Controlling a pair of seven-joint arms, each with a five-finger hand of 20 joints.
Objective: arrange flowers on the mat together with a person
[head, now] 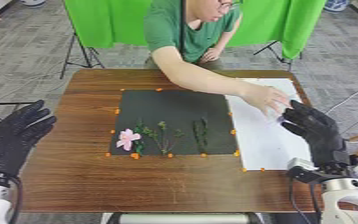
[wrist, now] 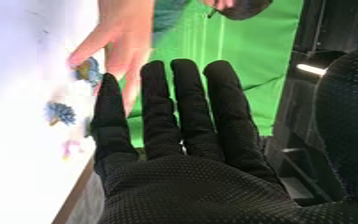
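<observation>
Standing open beside the table's left edge in the head view, your black-gloved left hand (head: pixel 20 132) has its fingers extended and grips nothing. To its right you have the brown wooden table (head: pixel 82 130), carrying a dark grey rectangular mat (head: pixel 171 107) with small orange markers along its edges. Near the mat's lower left corner, you can record a pink, open-petalled flower (head: pixel 127 139) with green leaves at its side. Next comes a branching green sprig (head: pixel 163 139), then a narrow, darker green sprig (head: pixel 201 136) lying lengthwise towards the mat's right side.

Adjoining the mat on the right is your long white rectangular sheet (head: pixel 264 150). A person's bare arm (head: pixel 202 79) crosses the mat's far part, and the person's hand (head: pixel 266 96) is above the sheet, close by your right hand (head: pixel 313 127). In the right wrist view, the person's fingertips are at a rounded bluish flower (wrist: pixel 88 71); contact cannot be confirmed. Near it you can note a blue, many-petalled flower (wrist: pixel 61 113) and a blurred pink item (wrist: pixel 71 148). Your right hand, gloved in black, is open, its fingers straight and slightly apart, with nothing in its grasp.
</observation>
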